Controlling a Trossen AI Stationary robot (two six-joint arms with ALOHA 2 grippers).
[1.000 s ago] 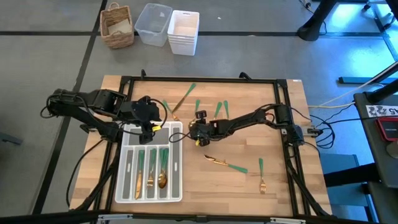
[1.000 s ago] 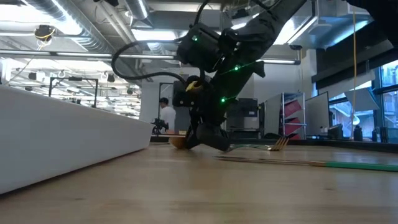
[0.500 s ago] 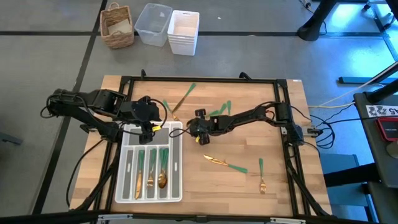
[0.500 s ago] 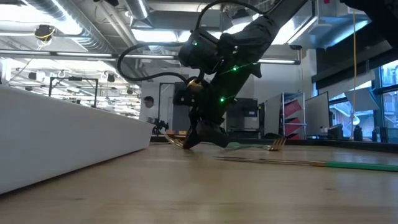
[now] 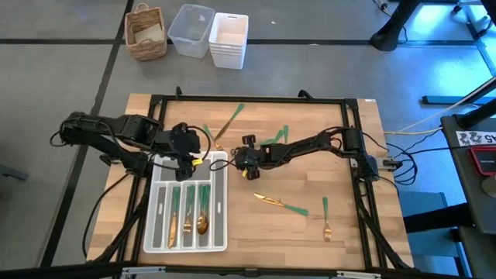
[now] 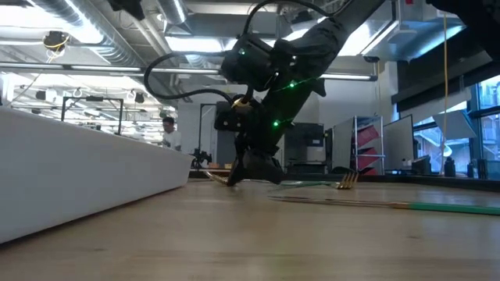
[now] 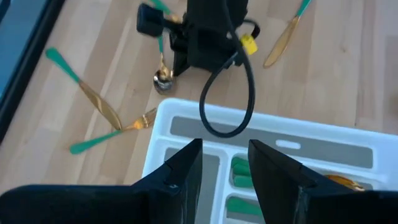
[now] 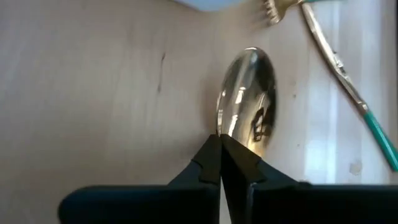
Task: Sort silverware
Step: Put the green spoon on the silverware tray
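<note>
A gold spoon (image 8: pixel 247 93) lies just off the white tray's (image 5: pixel 222 232) far right corner, with my right gripper (image 5: pixel 239 160) shut beside it. Its bowl (image 7: pixel 163 79) pokes out toward the tray. Its handle is partly hidden under the gripper. My left gripper (image 5: pixel 189 153) hangs open above the tray's far end (image 7: pixel 186 113), touching nothing. Several pieces of silverware (image 5: pixel 187 211) lie in the tray's slots. A knife and a fork (image 5: pixel 221 129) lie crossed near the far edge. My right gripper's two fingertips are shut together beside the spoon's bowl, with nothing between them. The fingers slant down from the table's right side and lie along the spoon. The bowl sticks out ahead of them, low over the wood; whether it rests there I cannot tell.
Two green-handled pieces (image 5: pixel 276 137) lie beside my right arm. A knife (image 5: pixel 279 204) and a fork (image 5: pixel 326 223) lie toward the near right. A black frame (image 5: pixel 248 99) rims the table. A basket (image 5: pixel 146 32) and white bins (image 5: pixel 229 39) stand on the floor beyond it.
My right gripper has closed in nearly the same place. In the low view the gold bowl beside its fingers now shows as a thin slanted line, no longer a rounded shape. The green handles beside the right arm have changed their lie.
</note>
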